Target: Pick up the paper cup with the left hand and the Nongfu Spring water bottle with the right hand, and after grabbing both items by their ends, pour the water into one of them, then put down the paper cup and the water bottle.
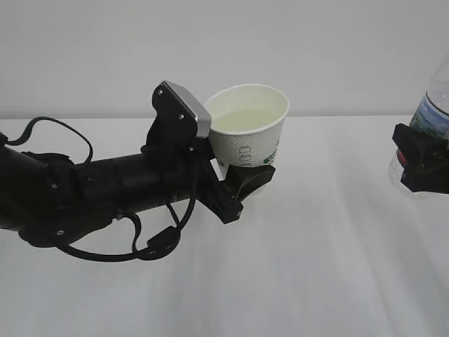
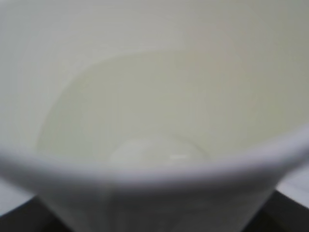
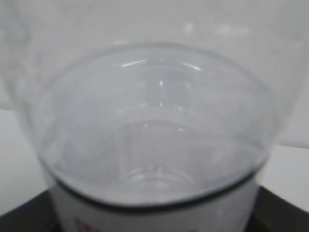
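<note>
The white paper cup (image 1: 252, 144) is held by its lower end in my left gripper (image 1: 242, 177), which is shut on it, near the table's middle. The cup tips slightly toward the camera, and water (image 1: 242, 121) lies inside it. In the left wrist view the paper cup (image 2: 154, 58) fills the frame, with water (image 2: 130, 125) in its bottom. At the right edge my right gripper (image 1: 421, 165) is shut on the Nongfu Spring water bottle (image 1: 433, 112), whose top is cut off. The clear water bottle (image 3: 154, 106) fills the right wrist view.
A white table (image 1: 316, 267) stretches under both arms, with a plain pale wall behind it. The left arm's black body and looping cables (image 1: 105, 189) cover the left side of the table. Nothing else stands between cup and bottle.
</note>
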Available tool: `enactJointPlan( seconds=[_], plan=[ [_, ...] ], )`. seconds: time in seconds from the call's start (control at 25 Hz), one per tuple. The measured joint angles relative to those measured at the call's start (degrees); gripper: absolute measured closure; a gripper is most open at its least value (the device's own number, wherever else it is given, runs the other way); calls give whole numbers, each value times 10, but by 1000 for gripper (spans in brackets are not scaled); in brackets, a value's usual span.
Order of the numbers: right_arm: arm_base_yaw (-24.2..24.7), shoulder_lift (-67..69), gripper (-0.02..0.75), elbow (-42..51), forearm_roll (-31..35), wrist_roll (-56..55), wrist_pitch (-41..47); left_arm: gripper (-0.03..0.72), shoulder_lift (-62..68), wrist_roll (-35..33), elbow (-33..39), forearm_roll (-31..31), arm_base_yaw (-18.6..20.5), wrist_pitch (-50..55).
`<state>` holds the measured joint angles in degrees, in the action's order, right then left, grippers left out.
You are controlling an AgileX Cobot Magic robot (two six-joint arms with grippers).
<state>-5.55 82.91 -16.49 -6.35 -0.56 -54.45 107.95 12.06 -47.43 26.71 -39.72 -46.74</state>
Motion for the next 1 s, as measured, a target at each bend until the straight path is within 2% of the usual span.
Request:
enactJointPlan(
  seconds=[0.32,1.0],
  plan=[
    [0,0,272,0,-1,0,0,170,0,-17,0,-41,24,3],
    [0,31,272,0,-1,-8,-25,172,0,-17,0,-85,143,12]
  ],
)
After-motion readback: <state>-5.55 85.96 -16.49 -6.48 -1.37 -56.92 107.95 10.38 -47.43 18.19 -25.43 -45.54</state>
